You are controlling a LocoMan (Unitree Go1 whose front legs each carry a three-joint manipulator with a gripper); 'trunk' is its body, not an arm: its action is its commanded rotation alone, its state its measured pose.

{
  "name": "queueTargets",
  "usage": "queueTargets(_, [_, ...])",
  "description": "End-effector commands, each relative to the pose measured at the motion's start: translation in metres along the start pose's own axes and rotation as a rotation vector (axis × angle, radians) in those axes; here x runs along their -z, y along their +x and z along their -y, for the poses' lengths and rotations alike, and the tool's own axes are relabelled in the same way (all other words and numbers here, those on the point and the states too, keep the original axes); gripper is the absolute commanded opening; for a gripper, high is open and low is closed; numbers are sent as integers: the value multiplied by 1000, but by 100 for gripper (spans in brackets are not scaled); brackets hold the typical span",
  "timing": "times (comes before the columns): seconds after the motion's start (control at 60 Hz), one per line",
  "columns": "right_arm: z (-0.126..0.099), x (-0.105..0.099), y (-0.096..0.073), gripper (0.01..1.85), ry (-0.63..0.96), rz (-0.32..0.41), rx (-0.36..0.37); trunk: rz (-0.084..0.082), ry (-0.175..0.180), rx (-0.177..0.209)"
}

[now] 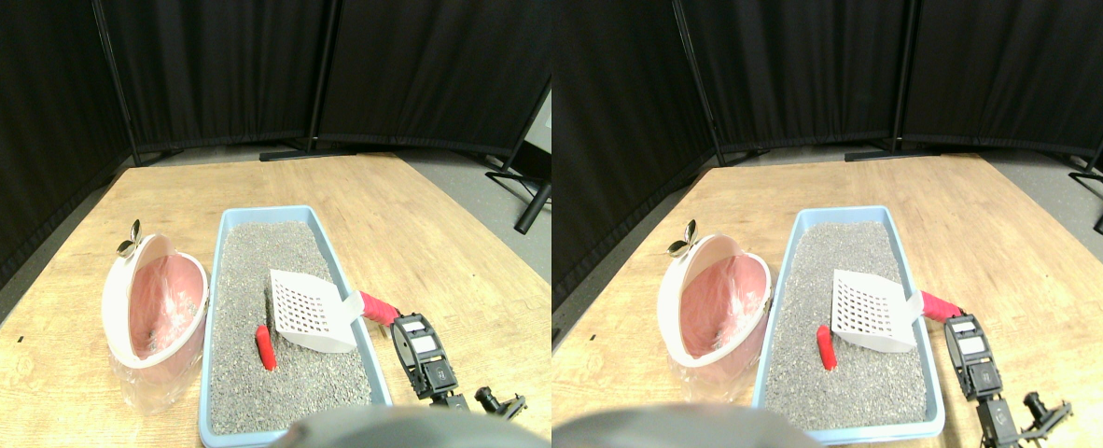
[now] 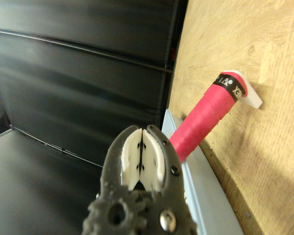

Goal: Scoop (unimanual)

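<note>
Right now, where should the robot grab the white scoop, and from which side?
Grab the scoop by its red wrapped handle, from the tray's right. The handle juts over the blue tray's rim toward the hand, clear of litter.

A white slotted plastic scoop (image 1: 307, 310) with a pink wrapped handle (image 1: 379, 308) lies in the light-blue litter tray (image 1: 219, 252), handle resting over the tray's right rim. A small red cylinder (image 1: 265, 347) lies on the grey litter (image 1: 262, 252) just beside the scoop's head. A pink lined bin (image 1: 155, 303) stands tilted against the tray's left side.

You can see white lettering on the handle's (image 2: 206, 115) black end band (image 2: 229, 87), but it stays unreadable.
</note>
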Motion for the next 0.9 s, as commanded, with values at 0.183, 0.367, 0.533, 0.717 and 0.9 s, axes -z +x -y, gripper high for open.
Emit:
queueTargets(0.183, [0,-9,0,42,11,62,3,0,-5,2])
queueTargets(0.367, [3,-8,1,42,43,92,-7,0,-3,9])
queueTargets(0.533, [7,-7,1,53,116,169,-40,0,-5,14])
queueTargets(0.717, [13,1,3,67,181,138,-54,0,-5,14])
queueTargets(0.9, [16,17,7,71,244,62,-52,-7,-13,30])
